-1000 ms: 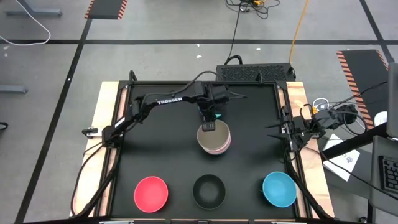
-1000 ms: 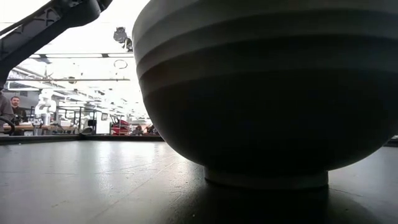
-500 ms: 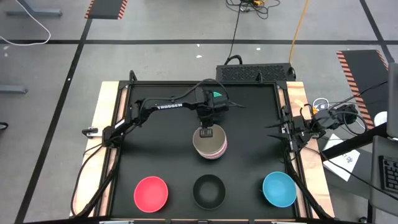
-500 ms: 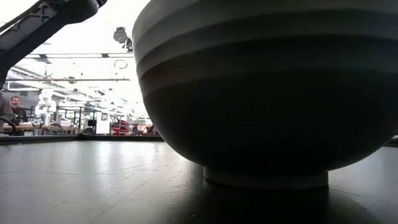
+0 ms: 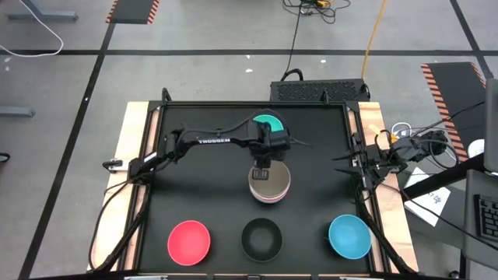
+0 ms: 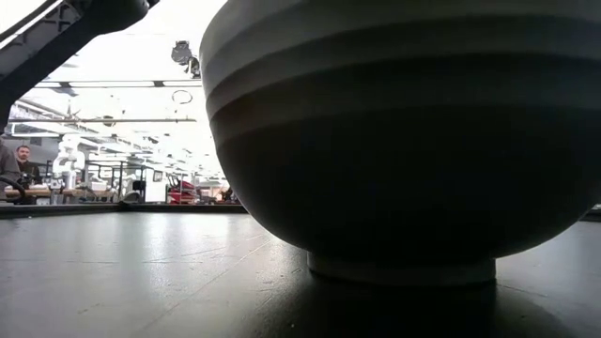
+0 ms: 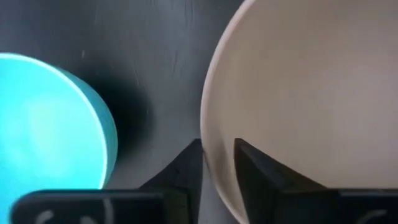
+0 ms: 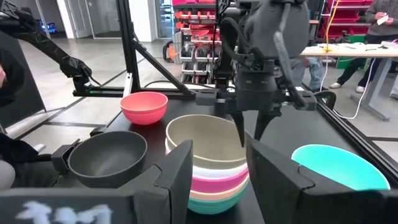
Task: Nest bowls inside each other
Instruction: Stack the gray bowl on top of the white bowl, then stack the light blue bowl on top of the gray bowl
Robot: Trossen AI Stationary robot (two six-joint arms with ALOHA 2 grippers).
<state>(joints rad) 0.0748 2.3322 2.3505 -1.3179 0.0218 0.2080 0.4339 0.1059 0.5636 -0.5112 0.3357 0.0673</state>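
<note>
A nested stack of bowls (image 5: 269,185) stands mid-table, with an olive-grey bowl (image 8: 205,134) on top, then white, magenta and salmon ones and a greenish one lowest. My left gripper (image 5: 263,167) reaches down over the stack's far side and is shut on the top bowl. A turquoise bowl (image 5: 268,124) sits on its base beyond the stack. Pink-red (image 5: 189,241), black (image 5: 261,239) and blue (image 5: 349,236) bowls line the near edge. My right gripper (image 8: 219,174) waits open at the table's right edge. My left gripper pinches the olive-grey bowl's rim (image 7: 208,149) on its far side, one finger (image 7: 255,171) inside the bowl and one (image 7: 186,171) outside. The fingers come from above, pointing down. The bowl sits upright, nested in the stack on the table.
The black bowl (image 6: 404,141) fills most of the low view. A black box (image 5: 319,89) lies at the table's far edge. Bare black mat (image 5: 194,187) lies left of the stack. People and shelving show in the room beyond.
My left gripper has moved a little toward the near edge, and the stack has slid along the table with it. The arm's wrist has shifted off the turquoise bowl, which now shows behind it.
</note>
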